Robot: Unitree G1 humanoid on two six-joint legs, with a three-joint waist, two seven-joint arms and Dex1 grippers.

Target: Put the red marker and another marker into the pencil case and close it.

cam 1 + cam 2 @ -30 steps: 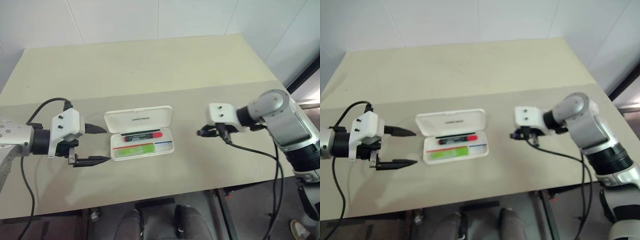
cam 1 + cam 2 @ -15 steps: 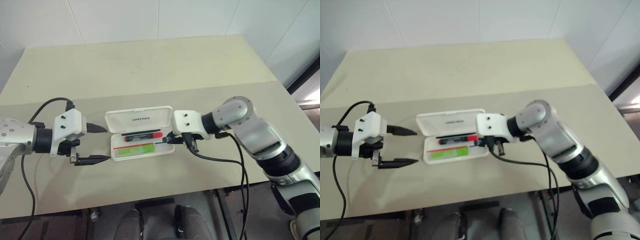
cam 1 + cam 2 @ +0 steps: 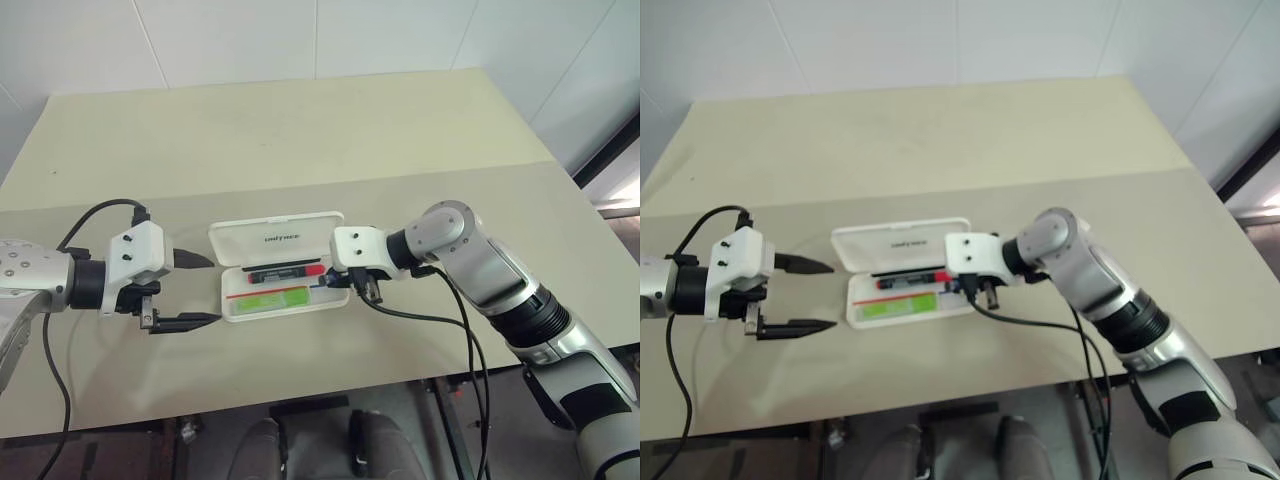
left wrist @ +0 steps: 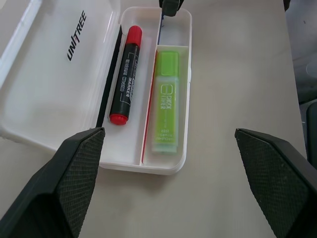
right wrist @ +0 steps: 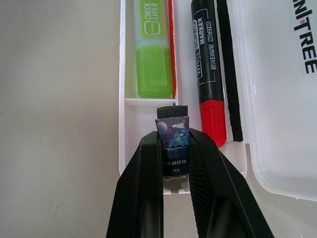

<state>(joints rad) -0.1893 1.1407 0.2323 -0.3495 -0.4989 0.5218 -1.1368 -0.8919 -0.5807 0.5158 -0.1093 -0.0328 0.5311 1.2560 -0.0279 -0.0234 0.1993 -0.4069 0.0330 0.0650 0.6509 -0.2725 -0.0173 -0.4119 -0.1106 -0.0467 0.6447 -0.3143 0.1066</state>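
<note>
The white pencil case [image 3: 277,238] lies open mid-table, its lid folded back on the far side. In its tray, the red marker [image 3: 287,271] lies on the far side and another marker [image 3: 268,297], light green, on the near side. My right gripper [image 3: 328,283] hangs over the tray's small right-end compartment, shut on a small dark blue block [image 5: 173,134] with a black top. My left gripper [image 3: 214,290] is open and holds nothing, a short way off the case's left end. In the left wrist view, the red marker [image 4: 126,74] and green marker [image 4: 165,101] lie side by side.
The beige table [image 3: 300,130] runs wide behind the case, with a seam across it just beyond the lid. Its near edge [image 3: 300,400] lies close in front. Black cables [image 3: 430,320] trail from both wrists over the tabletop.
My right arm has swung left from out on the table's right side to the case's right end, the dark block still in its fingers. The left gripper and the case stayed put.
</note>
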